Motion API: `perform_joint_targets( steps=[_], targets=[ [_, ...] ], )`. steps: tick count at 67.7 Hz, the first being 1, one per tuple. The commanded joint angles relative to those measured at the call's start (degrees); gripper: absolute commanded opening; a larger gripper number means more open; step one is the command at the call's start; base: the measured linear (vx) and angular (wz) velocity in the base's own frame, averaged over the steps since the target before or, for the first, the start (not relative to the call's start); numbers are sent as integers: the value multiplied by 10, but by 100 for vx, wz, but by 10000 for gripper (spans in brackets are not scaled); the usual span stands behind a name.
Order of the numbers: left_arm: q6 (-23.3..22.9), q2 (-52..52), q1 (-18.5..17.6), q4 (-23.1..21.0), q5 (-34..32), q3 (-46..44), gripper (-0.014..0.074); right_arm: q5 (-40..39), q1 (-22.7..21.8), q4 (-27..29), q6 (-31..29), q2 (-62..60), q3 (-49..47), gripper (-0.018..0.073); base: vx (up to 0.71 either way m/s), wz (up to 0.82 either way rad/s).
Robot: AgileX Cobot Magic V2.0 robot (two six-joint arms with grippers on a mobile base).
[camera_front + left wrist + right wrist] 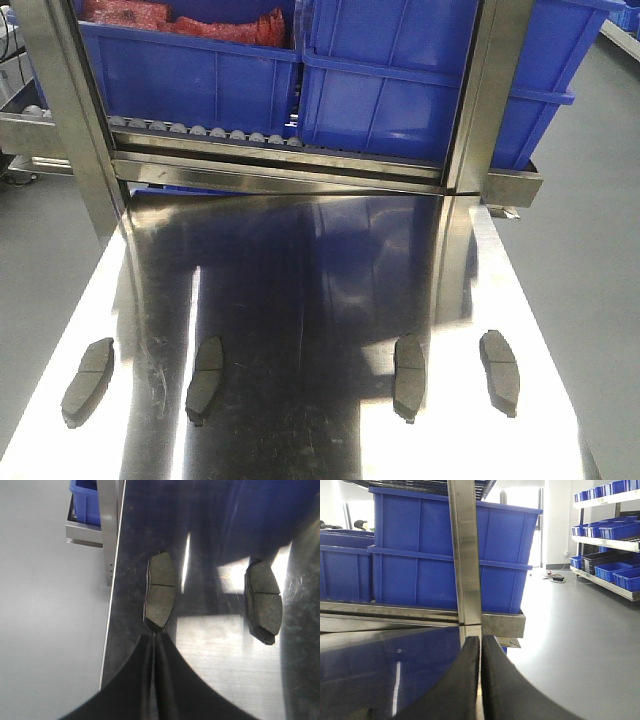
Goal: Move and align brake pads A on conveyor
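Several brake pads A lie in a row across the near part of a shiny steel table: dark grey curved pads at the far left, left of centre, right of centre and far right. In the left wrist view my left gripper is shut with nothing in it, its tips well above the table, short of the leftmost pad; a second pad lies to the right. My right gripper is shut and empty, facing a steel post. Neither gripper shows in the front view.
Blue bins sit on a steel rack with a roller track at the table's far end; one bin holds red material. Rack posts stand at both far corners. Grey floor flanks the table; shelves of blue bins stand far right.
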Motion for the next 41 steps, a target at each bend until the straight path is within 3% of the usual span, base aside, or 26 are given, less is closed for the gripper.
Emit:
perform_joint_targets(
  steps=[1,11,33,41],
  targets=[
    [-5,1,0,-4,-35,-18,1,-43,-2,-4,-3,-7,7,-12,0,0],
    [4,14,0,-3,-27,-18,54,-43,-2,-4,-3,-7,7,-12,0,0],
    [28,33,-16,-5,-20,-19,427,-43,-2,-4,-3,-7,7,-12,0,0],
    [28,33,-16,-5,-20,-18,503,-43,-2,-4,-3,-7,7,-12,0,0]
  ],
)
